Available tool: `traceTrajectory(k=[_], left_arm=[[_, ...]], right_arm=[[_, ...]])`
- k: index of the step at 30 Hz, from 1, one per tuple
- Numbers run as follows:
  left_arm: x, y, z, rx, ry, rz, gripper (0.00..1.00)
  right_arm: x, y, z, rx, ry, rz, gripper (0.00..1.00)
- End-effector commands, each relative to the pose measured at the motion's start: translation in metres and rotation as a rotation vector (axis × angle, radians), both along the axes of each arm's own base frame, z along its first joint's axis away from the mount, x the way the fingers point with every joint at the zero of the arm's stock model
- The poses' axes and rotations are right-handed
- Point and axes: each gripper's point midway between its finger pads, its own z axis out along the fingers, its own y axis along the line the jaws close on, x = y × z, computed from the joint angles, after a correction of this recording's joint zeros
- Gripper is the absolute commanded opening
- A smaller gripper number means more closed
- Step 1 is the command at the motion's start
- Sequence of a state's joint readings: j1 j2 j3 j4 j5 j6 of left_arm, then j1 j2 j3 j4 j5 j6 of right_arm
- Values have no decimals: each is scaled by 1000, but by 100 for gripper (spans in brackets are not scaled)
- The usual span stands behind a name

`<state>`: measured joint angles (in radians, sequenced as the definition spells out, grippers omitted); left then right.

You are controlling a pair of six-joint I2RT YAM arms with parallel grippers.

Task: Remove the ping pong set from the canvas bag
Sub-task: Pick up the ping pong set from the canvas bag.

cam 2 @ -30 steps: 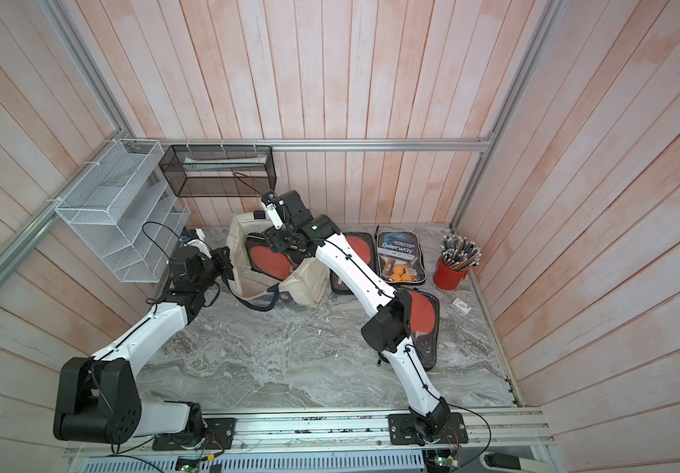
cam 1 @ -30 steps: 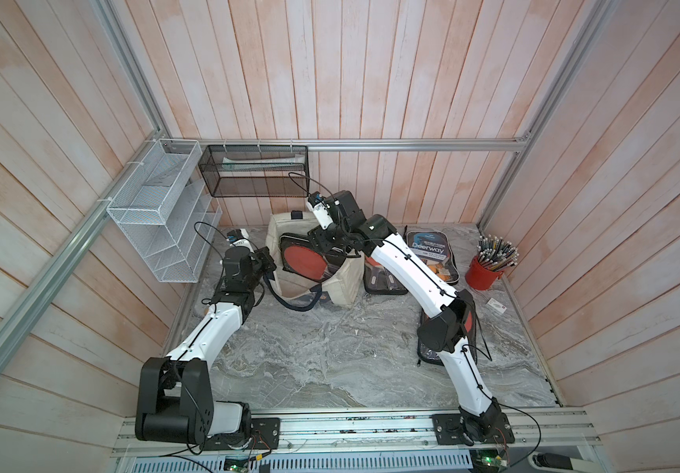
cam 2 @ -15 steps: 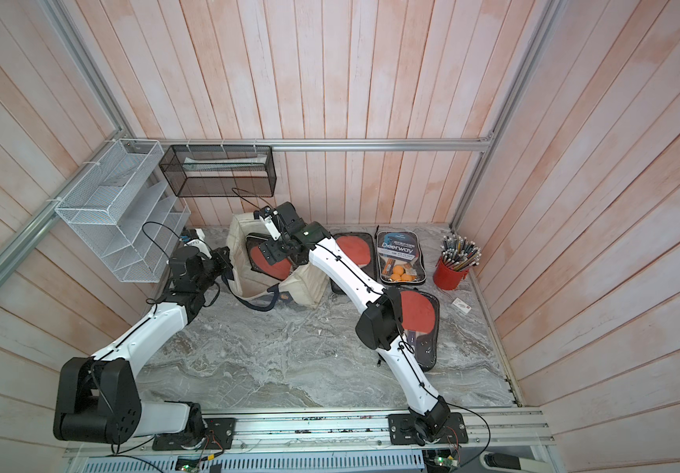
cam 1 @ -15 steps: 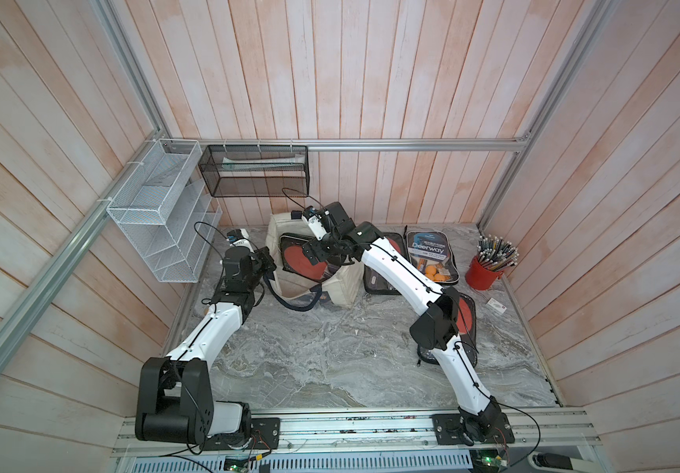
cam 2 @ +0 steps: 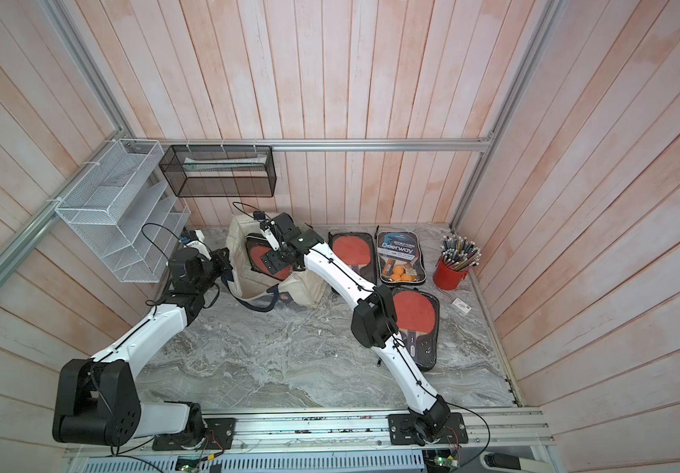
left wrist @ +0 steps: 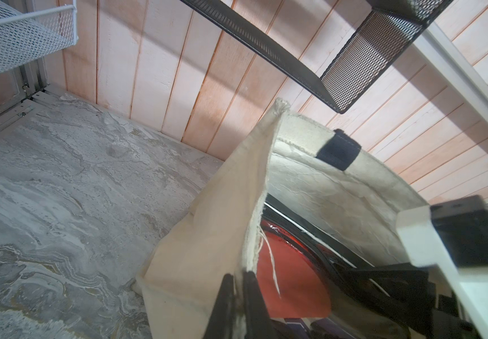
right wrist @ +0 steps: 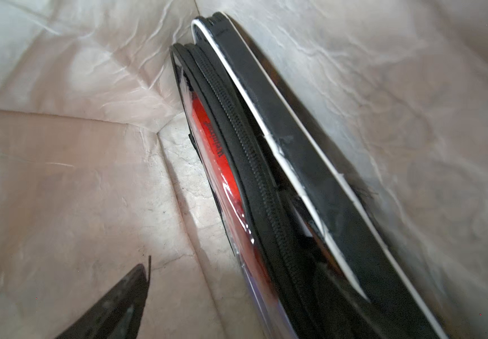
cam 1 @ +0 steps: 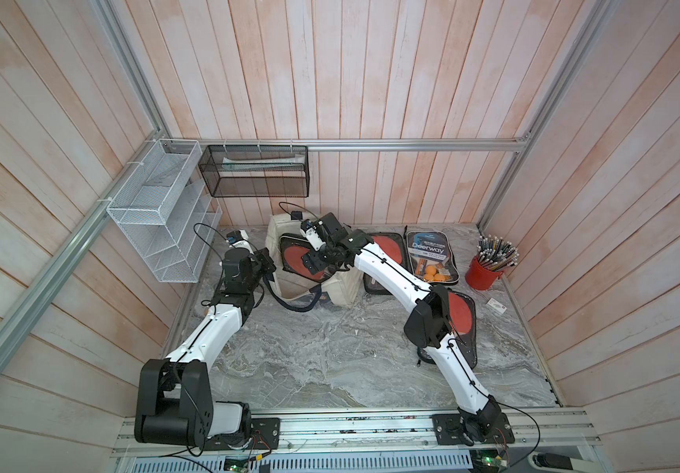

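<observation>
The left fingers (left wrist: 251, 296) are pinched shut on the top rim of the canvas bag (left wrist: 207, 234), while the right fingers (right wrist: 119, 302) stand spread apart inside its open mouth, with bare lining around them and the ping pong set (right wrist: 266, 182) standing on edge just beside them.

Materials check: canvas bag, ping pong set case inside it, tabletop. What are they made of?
The canvas bag: matte cream woven cloth, probably cotton; frayed threads at the rim. The ping pong set case: black fabric edging with zipper, glossy clear front, likely vinyl, by its glare. The tabletop: grey marble-look veining; stone or laminate, cannot tell.
</observation>
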<state>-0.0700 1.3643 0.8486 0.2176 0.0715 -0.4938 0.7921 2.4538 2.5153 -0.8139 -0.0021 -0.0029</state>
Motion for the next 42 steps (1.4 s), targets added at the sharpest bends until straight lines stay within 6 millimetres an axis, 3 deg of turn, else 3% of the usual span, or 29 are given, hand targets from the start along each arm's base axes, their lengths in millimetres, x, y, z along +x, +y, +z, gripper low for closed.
traceTrajectory(k=[1,9,11,14,16,19,24,33,35,36,37,42], left_arm=[[-4,3,2,3,-13,4,0],[-6,4,1,5,-12,6,0],[-5,4,1,5,-12,7,0],[-5,4,1,4,-12,6,0],[-5,4,0,4,-12,6,0],[-5,4,0,3,-10,4,0],[-4,4,-2,-2,-10,3,0],[-4,4,3,-4,-11,7,0],[-4,6,4,-6,-12,15,32],[-4,5,6,-8,-18,15,78],[-4,5,6,-8,-21,15,100],[-6,8,13,-9,-42,27,100]], right_arm=[[5,0,-25,-9,37,-5,90],[7,0,-46,-25,65,-3,87],[7,0,-51,-29,70,-1,81],[6,1,-52,-26,75,1,59],[7,-1,-50,-24,73,-5,31],[7,-1,-43,-20,61,-8,2],[8,-3,-21,-4,24,-14,0],[5,-6,47,74,-65,-18,0],[4,-8,61,91,-84,-20,0],[3,-8,68,99,-95,-19,0],[2,-9,75,105,-102,-20,0],[-1,-13,97,125,-134,-23,0]])
